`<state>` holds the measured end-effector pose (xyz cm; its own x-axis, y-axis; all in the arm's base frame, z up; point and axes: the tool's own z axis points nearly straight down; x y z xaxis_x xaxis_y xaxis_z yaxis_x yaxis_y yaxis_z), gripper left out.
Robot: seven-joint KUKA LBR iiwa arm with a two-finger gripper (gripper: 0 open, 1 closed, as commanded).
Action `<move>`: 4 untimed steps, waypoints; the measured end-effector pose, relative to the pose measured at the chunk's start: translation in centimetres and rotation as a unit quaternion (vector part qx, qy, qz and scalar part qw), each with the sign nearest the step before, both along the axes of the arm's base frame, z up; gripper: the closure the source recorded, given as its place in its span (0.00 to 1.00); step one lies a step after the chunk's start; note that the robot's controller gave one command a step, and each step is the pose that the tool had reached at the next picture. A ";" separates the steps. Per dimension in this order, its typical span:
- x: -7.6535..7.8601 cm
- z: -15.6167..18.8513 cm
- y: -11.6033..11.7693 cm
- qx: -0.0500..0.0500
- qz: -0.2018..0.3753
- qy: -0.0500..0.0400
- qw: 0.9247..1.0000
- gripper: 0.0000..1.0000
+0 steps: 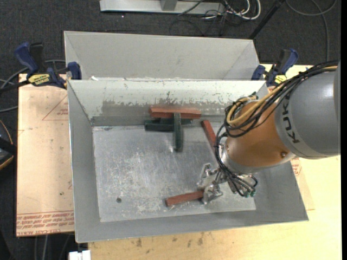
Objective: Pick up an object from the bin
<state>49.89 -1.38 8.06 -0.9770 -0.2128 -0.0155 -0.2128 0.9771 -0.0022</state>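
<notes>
My gripper hangs low near the bin's front right, its metal fingers just over the right end of a reddish-brown flat stick that lies on the floor near the front wall. Whether the fingers touch or enclose the stick's end I cannot tell. Another reddish-brown stick lies slanted just behind the gripper, partly hidden by the orange cover on the wrist.
At the back wall lie a long reddish-brown bar and a dark green cross-shaped piece. The arm's grey body and orange cover hang over the bin's right side. The left half of the floor is bare scratched metal.
</notes>
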 end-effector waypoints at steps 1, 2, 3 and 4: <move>0.0 0.0 0.0 0.000 0.000 0.000 1.000 1.00; 2.6 11.9 1.6 0.000 0.010 0.008 1.000 1.00; 2.6 11.9 1.6 0.000 0.011 0.008 1.000 1.00; 6.7 22.3 -3.4 -0.002 0.216 0.005 0.976 1.00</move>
